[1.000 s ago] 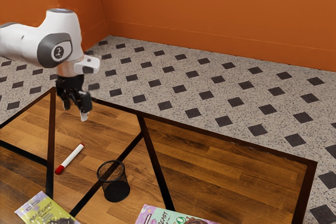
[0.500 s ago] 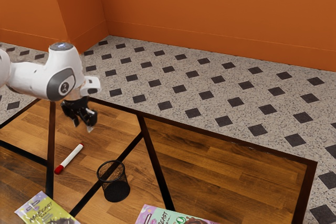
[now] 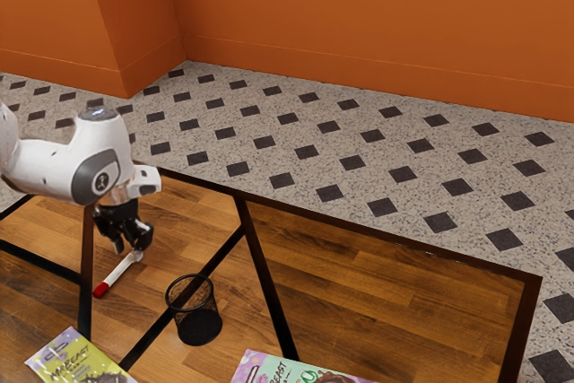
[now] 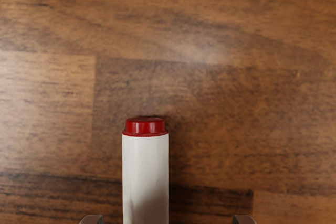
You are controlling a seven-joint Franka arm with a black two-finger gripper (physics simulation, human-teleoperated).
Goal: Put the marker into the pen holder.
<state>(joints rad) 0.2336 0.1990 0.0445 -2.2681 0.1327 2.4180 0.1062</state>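
Jaws parted, the black two-finger gripper (image 3: 128,252) hangs low over one end of the marker (image 3: 119,273), its fingers (image 3: 138,256) set wide of each other. In the wrist view, the marker's white barrel lies between the two fingertips, with bare wood visible on either side; neither finger touches it, and it sits nearer one fingertip than the other. A short red plug (image 4: 145,126) closes the end of the barrel seen there. The marker itself lies flat on the wooden table (image 3: 386,266), outside the pen holder; in the exterior view it runs obliquely, its longer red end (image 3: 100,291) toward the exterior view's lower left and its other end beneath the gripper. The pen holder (image 3: 199,327), a round black mesh cup, stands upright on the table, apart from the marker and to its right in the exterior view. Two printed packets occupy the exterior view's lower edge: a yellow-green one (image 3: 72,361) at left and a pink and mint one (image 3: 287,372) near the middle. Beyond the table: speckled grey floor with dark diamonds (image 3: 404,174), bounded by an orange wall (image 3: 377,24)
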